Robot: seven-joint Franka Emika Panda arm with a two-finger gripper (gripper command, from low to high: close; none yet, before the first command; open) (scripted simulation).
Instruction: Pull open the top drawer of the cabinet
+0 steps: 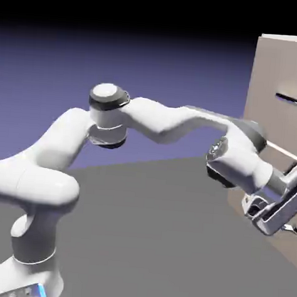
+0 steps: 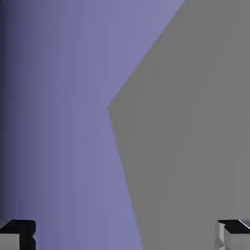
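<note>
Two grey fingertips (image 2: 17, 234) sit at the bottom corners of the hand view, far apart with nothing between them, so the jaws stand wide. Behind them that view shows only the blue-violet backdrop (image 2: 58, 122) on one side and a flat grey surface on the other, meeting at a bent edge; whether that grey is the counter or something else I cannot tell, and no drawer front or handle shows there.

From the exterior view the white arm (image 1: 153, 123) rises at the lower left and stretches across the grey counter (image 1: 151, 226) to the right. Its gripper (image 1: 290, 229) hangs low at the right edge, close in front of the cabinet (image 1: 269, 79), a tall pale beige box cut off by the frame. High on its face is the top drawer (image 1: 288, 77), a flat beige front with a thin dark curved handle (image 1: 293, 99). That handle lies well above the gripper, apart from it. A second slim pale bar (image 1: 283, 151) shows lower down, just behind the wrist.
</note>
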